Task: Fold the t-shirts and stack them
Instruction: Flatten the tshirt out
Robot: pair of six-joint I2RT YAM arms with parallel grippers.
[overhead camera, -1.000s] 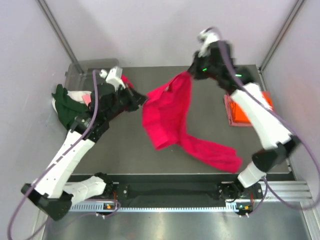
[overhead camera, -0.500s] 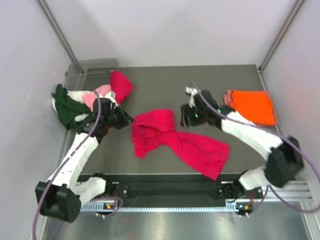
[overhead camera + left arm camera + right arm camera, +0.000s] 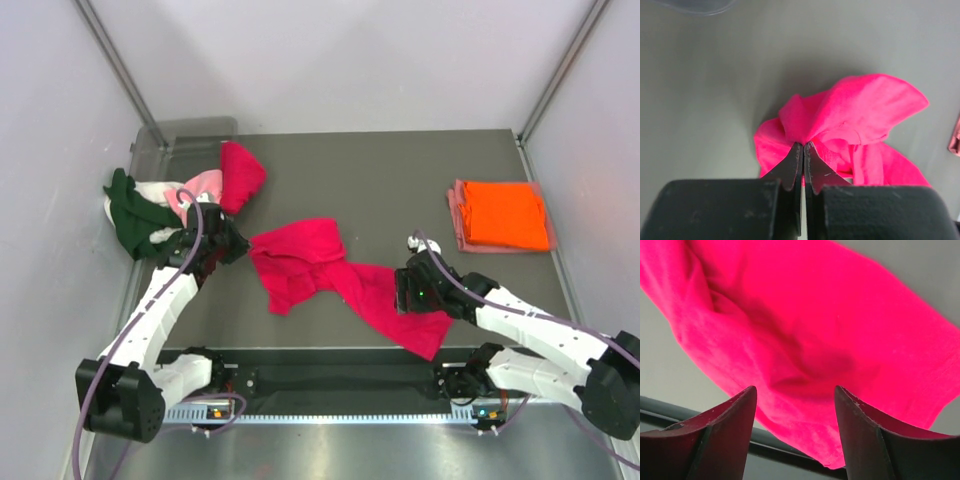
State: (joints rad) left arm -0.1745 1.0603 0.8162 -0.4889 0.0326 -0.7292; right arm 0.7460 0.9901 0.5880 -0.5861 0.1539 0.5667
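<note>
A crimson red t-shirt (image 3: 330,275) lies crumpled across the middle of the table. My left gripper (image 3: 243,247) is shut on a bunched fold at its left edge; in the left wrist view the closed fingertips (image 3: 803,146) pinch the cloth (image 3: 860,105). My right gripper (image 3: 413,298) hovers open over the shirt's right part, and in the right wrist view the spread jaws (image 3: 795,390) frame the red cloth (image 3: 815,315) with nothing between them. A folded orange t-shirt (image 3: 503,212) rests on a salmon pink one (image 3: 458,225) at the right.
At the far left a heap spills from the clear bin (image 3: 175,135): a dark green shirt (image 3: 130,208), a pale pink one (image 3: 205,184), a cream one (image 3: 150,190) and another crimson one (image 3: 242,168). The table's near rail (image 3: 700,412) runs just below the right gripper.
The right gripper has let go of the red shirt, opened and dropped towards the near edge. The shirt has fallen from mid-air onto the table. The left gripper pulled its edge leftward.
</note>
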